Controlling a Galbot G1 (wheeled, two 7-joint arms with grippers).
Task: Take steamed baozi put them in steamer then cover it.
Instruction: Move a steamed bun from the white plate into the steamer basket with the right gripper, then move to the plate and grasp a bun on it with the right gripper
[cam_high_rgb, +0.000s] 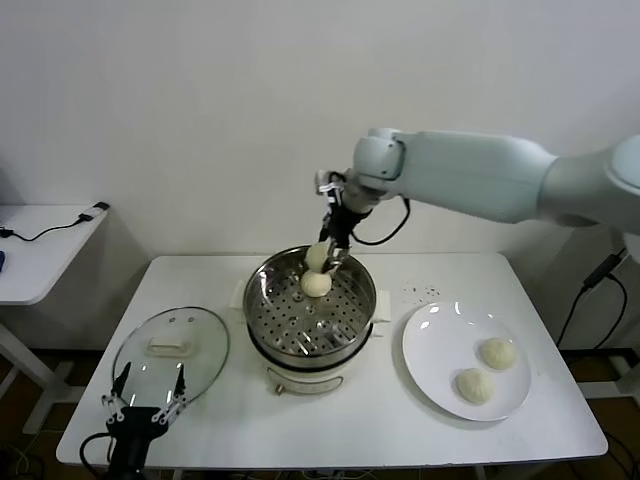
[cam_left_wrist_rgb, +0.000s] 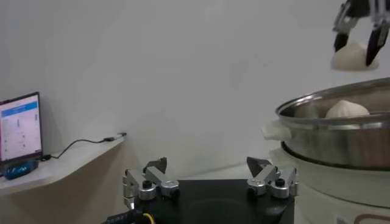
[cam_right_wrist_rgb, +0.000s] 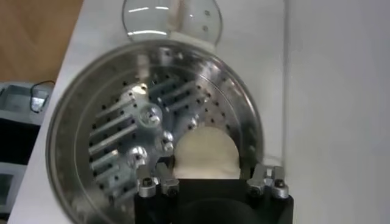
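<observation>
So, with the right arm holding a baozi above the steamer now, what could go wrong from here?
1. The right gripper holds its baozi almost directly over the baozi already in the steamer; released here, it may land on it.
2. It hangs near the steamer back rim, so it might bounce out.

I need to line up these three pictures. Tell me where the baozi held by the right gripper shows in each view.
Head view: the held baozi hangs over the steamer's far rim, above a baozi already inside.
Left wrist view: it shows between the right gripper's fingers, above the steamer.
Right wrist view: it fills the space ahead of the gripper, over the perforated floor.
Shared landmark: the steamer.
</observation>
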